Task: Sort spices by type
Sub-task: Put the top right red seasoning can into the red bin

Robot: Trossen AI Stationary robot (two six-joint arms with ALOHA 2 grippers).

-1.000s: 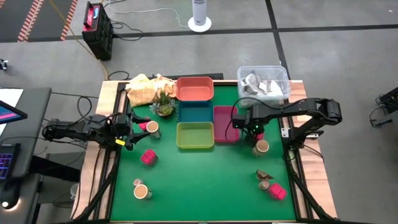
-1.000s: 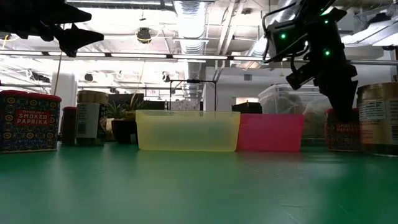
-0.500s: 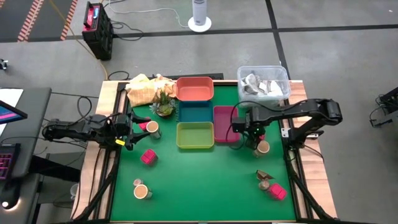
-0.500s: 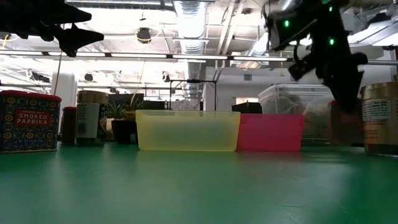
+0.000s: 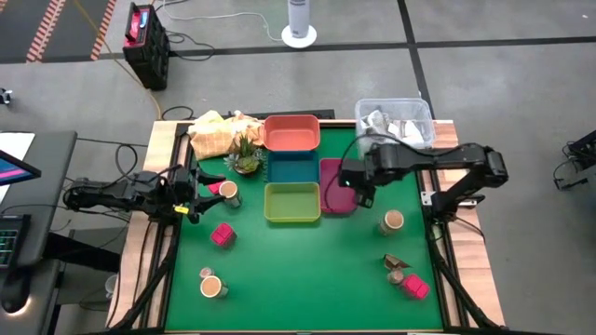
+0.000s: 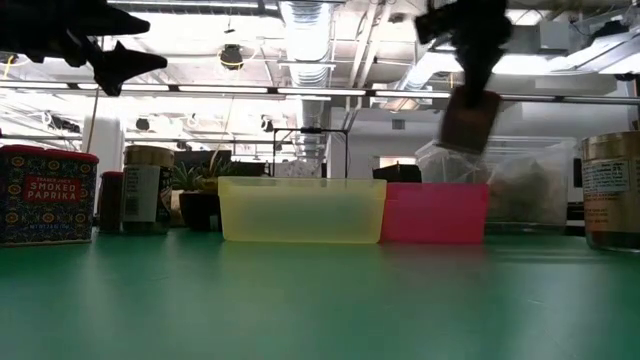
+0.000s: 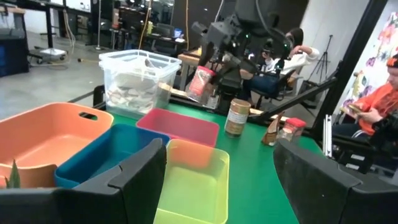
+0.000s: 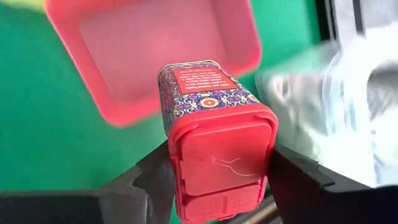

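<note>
The left claw (image 5: 191, 195) hangs spread and empty at the desk's (image 5: 307, 279) left edge. Farther off, the right claw (image 5: 358, 183) pinches a paprika tin (image 8: 214, 134) above the pink tray (image 5: 337, 186); released off-centre, it could clip the rim and tumble out.

A green table (image 5: 307, 270) carries a yellow tray (image 5: 292, 202) at centre. Behind it sit a blue tray (image 5: 292, 168) and an orange tray (image 5: 291, 132); a pink tray (image 5: 333, 186) adjoins its right. Left: a plant (image 5: 246, 156), a jar (image 5: 226, 193), a magenta tin (image 5: 223, 234). Right: another jar (image 5: 392, 221).
</note>
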